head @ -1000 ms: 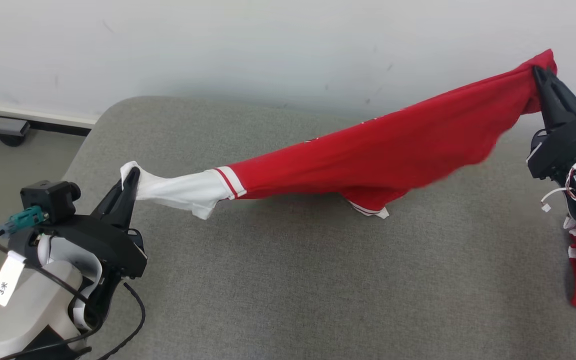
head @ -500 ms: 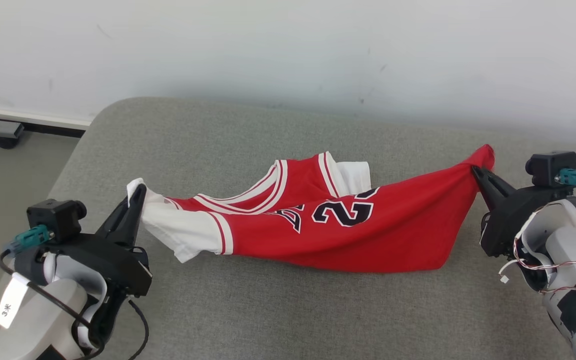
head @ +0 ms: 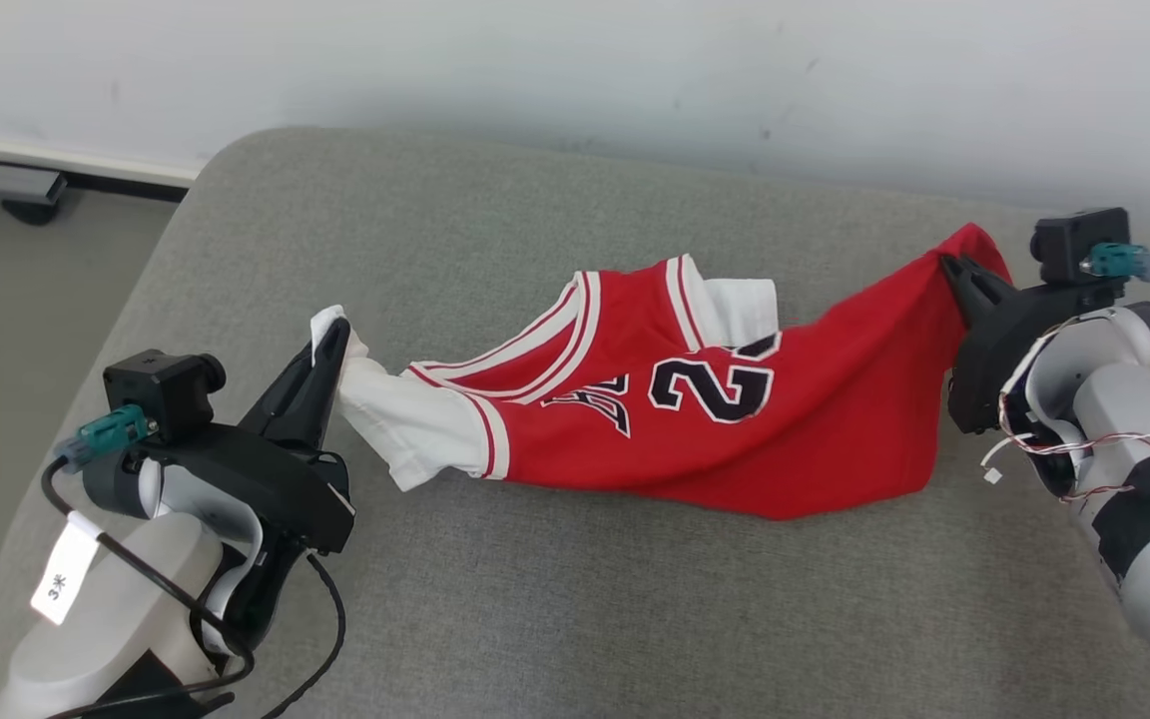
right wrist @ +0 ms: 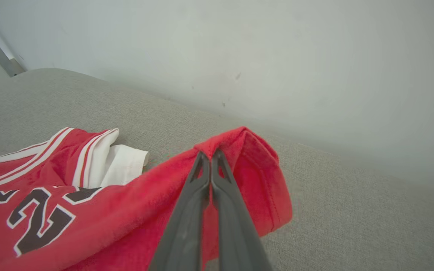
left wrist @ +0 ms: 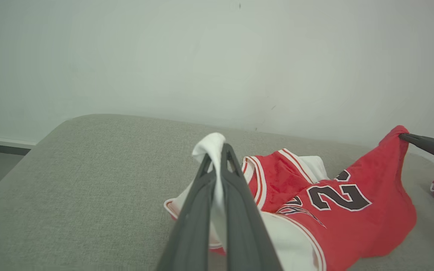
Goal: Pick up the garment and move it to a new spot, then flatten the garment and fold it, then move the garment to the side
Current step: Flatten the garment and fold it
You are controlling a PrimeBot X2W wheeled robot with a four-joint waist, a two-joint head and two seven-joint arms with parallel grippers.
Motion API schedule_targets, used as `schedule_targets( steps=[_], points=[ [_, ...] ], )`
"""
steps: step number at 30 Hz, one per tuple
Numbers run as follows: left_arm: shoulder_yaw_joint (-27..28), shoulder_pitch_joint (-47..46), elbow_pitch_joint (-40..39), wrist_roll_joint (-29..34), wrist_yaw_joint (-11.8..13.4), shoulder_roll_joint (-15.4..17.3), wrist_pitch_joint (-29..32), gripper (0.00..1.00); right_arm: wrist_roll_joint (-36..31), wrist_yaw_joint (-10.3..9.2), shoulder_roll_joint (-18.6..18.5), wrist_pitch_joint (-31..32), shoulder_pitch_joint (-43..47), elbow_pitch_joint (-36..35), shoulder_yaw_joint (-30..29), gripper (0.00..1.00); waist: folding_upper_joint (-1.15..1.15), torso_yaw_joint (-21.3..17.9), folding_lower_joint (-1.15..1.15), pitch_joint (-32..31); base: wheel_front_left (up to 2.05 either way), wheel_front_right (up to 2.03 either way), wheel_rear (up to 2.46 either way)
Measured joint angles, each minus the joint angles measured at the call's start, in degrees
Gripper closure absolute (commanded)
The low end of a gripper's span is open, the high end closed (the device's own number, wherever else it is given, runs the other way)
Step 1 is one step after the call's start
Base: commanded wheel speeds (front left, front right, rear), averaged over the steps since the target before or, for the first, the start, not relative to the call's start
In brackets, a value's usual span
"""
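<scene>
Grey cushion (head: 575, 619) is bearing the jersey (head: 815, 439), seemingly mid-flattening: left gripper (head: 337, 330) is pinching its white sleeve (head: 405, 429), right gripper (head: 947, 263) a red corner; next, releasing the red corner to grasp again.

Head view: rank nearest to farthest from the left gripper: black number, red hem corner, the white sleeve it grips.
1. white sleeve, pinched in the left gripper.
2. black number, midway across.
3. red hem corner, far right, pinched in the right gripper.

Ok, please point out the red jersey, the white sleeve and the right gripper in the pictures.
red jersey (head: 835, 419): head view, red cloth right of the number.
white sleeve (head: 415, 427): head view, middle of the sleeve.
right gripper (head: 947, 264): head view, between its fingertips, shut on the jersey's corner.
</scene>
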Motion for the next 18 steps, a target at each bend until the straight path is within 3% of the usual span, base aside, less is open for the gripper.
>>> schedule_targets(
  steps=[2, 3, 4, 5, 6, 18],
  points=[
    [0.0, 0.0, 0.2, 0.0, 0.0, 0.0, 0.0, 1.00, -0.3, -0.11, 0.3, 0.0, -0.3, 0.8, 0.4, 1.00, 0.00, 0.2, 0.00, 0.3, 0.00, 0.00, 0.00],
    [0.0, 0.0, 0.3, 0.0, 0.0, -0.1, 0.0, 1.00, -0.4, -0.42, 0.5, -0.1, -0.5, 1.5, 0.5, 0.84, 0.00, 0.4, 0.00, 0.5, 0.00, 0.00, 0.00],
    [0.0, 0.0, 0.4, 0.0, -0.3, -0.1, 0.0, 1.00, -0.5, -0.45, 0.6, -0.5, -0.5, 2.2, 0.6, 0.58, 0.00, 0.6, 0.00, 0.7, 0.00, 0.00, 0.00],
    [0.0, 0.0, 0.5, 0.1, -0.5, -0.2, 0.0, 1.00, -0.5, -0.48, 0.7, -0.7, -0.5, 2.7, 0.7, 0.10, 0.00, 0.7, 0.00, 0.8, 0.00, 0.00, 0.00],
    [0.1, 0.0, 0.7, 0.1, -0.5, -0.3, 0.0, 1.00, -0.6, -0.48, 0.8, -1.1, -0.5, 3.2, 0.9, 0.00, 0.00, 0.8, 0.00, 1.0, 0.00, 0.00, 0.00],
    [1.8, 1.2, 2.2, 0.2, -0.5, -0.1, 0.0, 1.00, 0.4, 0.59, 3.0, -8.2, 3.2, 2.9, 0.8, 0.00, 0.00, -1.5, 0.00, 0.3, 0.00, 0.00, 0.00]
  ],
)
